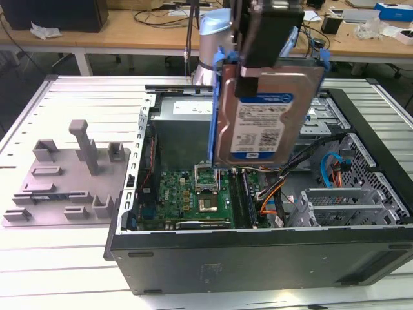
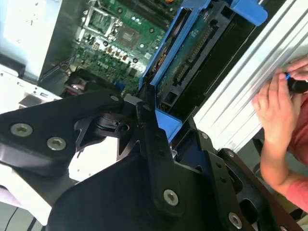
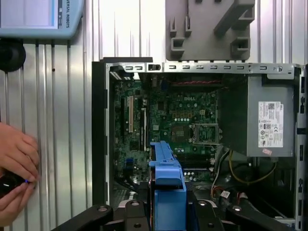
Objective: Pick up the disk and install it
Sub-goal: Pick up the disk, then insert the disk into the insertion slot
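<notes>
Above open computer case (image 1: 258, 258) | fingers (image 1: 248, 77) clamped onto disk (image 1: 264, 119) | disk hangs upright, label facing exterior view

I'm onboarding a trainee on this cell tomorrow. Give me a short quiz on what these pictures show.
1. True or false: the disk lies flat inside the computer case.
2. The end effector grips: A) the disk, B) a screwdriver, C) nothing.
3. Fill in: in the exterior view, the grey fixture sits to the computer case's ____.
Key: 1 false, it hangs upright above the computer case; 2 A; 3 left.
</notes>
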Motion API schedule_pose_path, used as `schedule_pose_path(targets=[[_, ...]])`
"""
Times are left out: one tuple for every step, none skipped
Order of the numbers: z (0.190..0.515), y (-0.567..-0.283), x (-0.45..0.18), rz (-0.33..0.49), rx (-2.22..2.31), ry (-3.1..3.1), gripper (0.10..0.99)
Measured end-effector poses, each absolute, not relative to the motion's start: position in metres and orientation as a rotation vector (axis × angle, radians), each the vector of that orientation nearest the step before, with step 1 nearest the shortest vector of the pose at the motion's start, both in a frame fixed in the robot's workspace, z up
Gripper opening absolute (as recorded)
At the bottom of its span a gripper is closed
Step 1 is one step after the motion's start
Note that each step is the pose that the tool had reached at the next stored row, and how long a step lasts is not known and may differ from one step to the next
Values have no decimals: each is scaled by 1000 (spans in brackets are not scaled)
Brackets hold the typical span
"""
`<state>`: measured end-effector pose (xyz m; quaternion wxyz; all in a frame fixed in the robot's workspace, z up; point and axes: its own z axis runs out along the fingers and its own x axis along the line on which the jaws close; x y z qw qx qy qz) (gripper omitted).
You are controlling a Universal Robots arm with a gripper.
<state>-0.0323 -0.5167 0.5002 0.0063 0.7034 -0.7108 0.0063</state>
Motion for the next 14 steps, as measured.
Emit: schedule_pose_path(targets=[[500,-518,-31,20,2201,-2224,365],[500,-518,-31,20,2201,-2224,365],[500,-518,-31,20,2201,-2224,365],[500,-518,-31,20,2201,-2224,365],[500,-519,-31,20,2201,-2224,365],[500,-521,-31,20,2201,-2224,365],[500,-521,-31,20,2201,-2224,365],[500,-521,-31,20,2201,-2224,365],[500,-521,-31,20,2201,-2224,365],[500,-521,-31,20,2201,-2224,365],[500,-521,-31,20,2201,-2224,365],[500,-521,-31,20,2201,-2224,365],[500,-521,-31,20,2201,-2224,365],[500,-522,-31,20,2201,-2224,365]])
